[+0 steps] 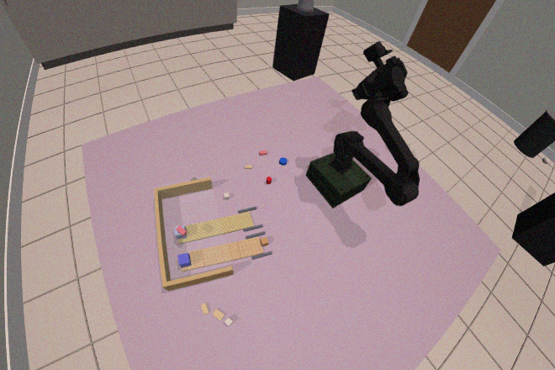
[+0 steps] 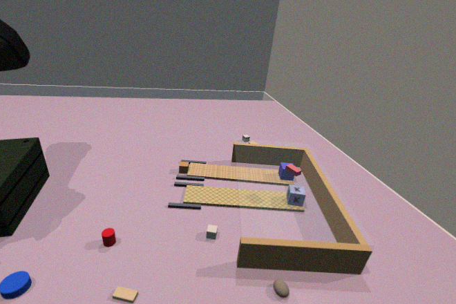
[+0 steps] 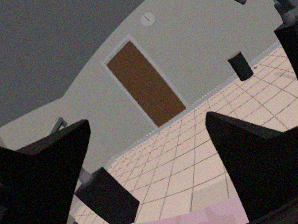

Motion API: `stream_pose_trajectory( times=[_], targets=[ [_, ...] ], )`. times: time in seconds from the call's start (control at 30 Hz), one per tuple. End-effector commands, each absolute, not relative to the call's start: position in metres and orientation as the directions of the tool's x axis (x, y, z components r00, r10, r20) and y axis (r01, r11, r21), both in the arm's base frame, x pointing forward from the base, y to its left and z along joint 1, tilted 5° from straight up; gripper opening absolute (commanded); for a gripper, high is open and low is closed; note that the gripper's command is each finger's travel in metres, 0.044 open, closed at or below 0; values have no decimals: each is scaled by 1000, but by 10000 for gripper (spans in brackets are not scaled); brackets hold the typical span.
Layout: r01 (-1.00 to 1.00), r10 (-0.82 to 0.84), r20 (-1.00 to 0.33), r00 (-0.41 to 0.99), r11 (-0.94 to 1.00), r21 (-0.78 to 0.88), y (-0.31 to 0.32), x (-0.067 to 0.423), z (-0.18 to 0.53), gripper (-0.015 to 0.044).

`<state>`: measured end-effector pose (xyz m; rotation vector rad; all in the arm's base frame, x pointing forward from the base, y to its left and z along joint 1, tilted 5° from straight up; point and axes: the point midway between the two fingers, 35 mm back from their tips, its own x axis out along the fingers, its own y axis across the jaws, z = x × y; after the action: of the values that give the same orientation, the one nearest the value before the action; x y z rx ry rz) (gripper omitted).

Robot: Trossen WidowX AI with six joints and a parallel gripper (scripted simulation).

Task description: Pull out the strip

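The labelled cube (image 1: 177, 233) (image 2: 296, 195), pale grey-blue with dark letters, rests on the yellow cross-hatched strip (image 1: 219, 226) (image 2: 235, 197) at its end by the back wall of the U-shaped wooden fence (image 1: 159, 226) (image 2: 329, 200). A plain blue cube (image 1: 183, 260) (image 2: 285, 173) rests on the orange-tan strip (image 1: 225, 252) (image 2: 235, 172) beside it. A small red block (image 1: 181, 229) (image 2: 293, 169) shows by the cubes; what it rests on I cannot tell. My gripper (image 1: 377, 50) (image 3: 148, 121) is open and empty. It is raised high behind the arm's base, far from the strips, and faces the room's door.
The orange-tan strip has a small orange block (image 1: 264, 240) (image 2: 184, 166) at its outer end. Dark grey bars (image 1: 247, 209) (image 2: 184, 205) lie by the strips' outer ends. A red cylinder (image 1: 268, 179) (image 2: 108, 236), blue disc (image 1: 282, 161) (image 2: 14, 284) and small tan blocks lie around. The arm's base (image 1: 337, 181) (image 2: 10, 179) is nearby.
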<state>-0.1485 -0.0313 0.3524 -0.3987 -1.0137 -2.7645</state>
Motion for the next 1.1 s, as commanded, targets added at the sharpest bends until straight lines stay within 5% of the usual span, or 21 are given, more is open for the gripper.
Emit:
stream_pose_trajectory(
  times=[0.0, 0.3, 0.63, 0.83, 1.07],
  targets=[
    [256, -76, 307, -949, -754, 605, -33, -148, 353, 400],
    [615, -529, 314, -788, -662, 428, -140, -118, 352, 400],
    [946, -935, 173, -309, -284, 155, -239, -7, 320, 400],
    [998, -998, 30, 53, 54, 28, -258, 83, 287, 400],
    [885, -879, -173, 444, 460, -66, -235, 188, 238, 400]
  ],
)
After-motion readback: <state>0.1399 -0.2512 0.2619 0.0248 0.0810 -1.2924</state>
